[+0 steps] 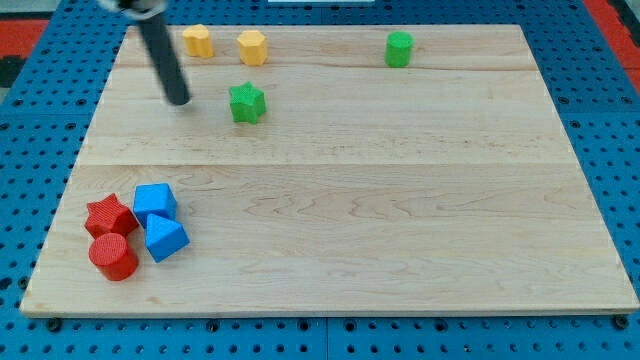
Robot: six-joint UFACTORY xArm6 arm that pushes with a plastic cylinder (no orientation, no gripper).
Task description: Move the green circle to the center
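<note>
Far right of my tip, green circle

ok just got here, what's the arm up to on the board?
The arm's rod is meant to push the green circle to the board's center. At this moment my tip sits near the view's top left, just left of the green star and not touching it. The green circle is far off toward the view's top right, untouched. Two yellow blocks sit along the top; the red and blue blocks cluster at bottom left.
</note>
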